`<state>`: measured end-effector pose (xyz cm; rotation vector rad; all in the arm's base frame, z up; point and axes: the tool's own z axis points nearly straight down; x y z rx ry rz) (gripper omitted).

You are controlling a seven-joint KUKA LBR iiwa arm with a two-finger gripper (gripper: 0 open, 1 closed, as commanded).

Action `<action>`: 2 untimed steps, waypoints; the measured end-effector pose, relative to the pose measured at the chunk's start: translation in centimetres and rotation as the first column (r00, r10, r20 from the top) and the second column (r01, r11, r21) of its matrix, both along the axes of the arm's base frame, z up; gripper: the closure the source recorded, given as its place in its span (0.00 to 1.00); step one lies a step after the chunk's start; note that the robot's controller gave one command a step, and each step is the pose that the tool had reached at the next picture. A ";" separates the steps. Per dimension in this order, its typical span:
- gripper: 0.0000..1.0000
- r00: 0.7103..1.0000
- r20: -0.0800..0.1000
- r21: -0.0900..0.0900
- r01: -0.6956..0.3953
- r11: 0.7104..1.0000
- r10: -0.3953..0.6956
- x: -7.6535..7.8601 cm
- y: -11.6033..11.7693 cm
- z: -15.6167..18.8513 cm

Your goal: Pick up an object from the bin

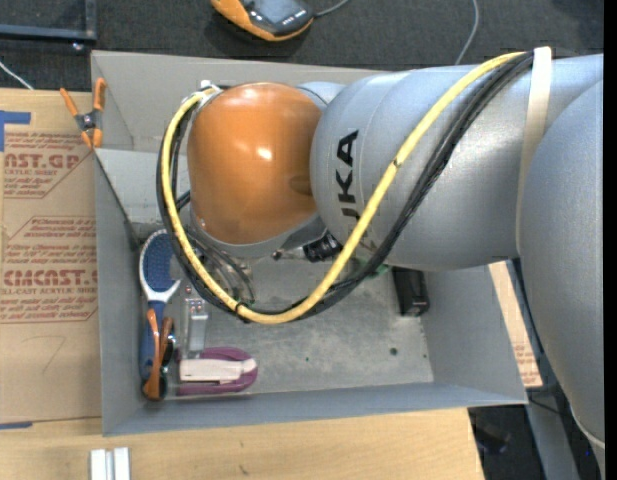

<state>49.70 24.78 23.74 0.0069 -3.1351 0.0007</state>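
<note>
My gripper (196, 320) reaches down from under the arm's orange cover into the bin's left part, and most of it is hidden by that cover. Just below it lies a purple and white oblong thing (219, 370), near the front wall. To its left, an oval blue and white brush head (158, 263) leans by the left wall. A slim orange and blue tool (153, 354) lies along that wall, down toward the front corner. The view shows nothing held by the gripper.
A small black block (411, 291) lies on the bin floor to the right, under the arm. The arm and its yellow cable cover the back and middle of the bin. Bare floor shows at the front right.
</note>
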 end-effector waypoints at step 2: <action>0.00 0.983 0.006 0.002 -0.183 0.983 0.183 -0.1 -3.8 -9.2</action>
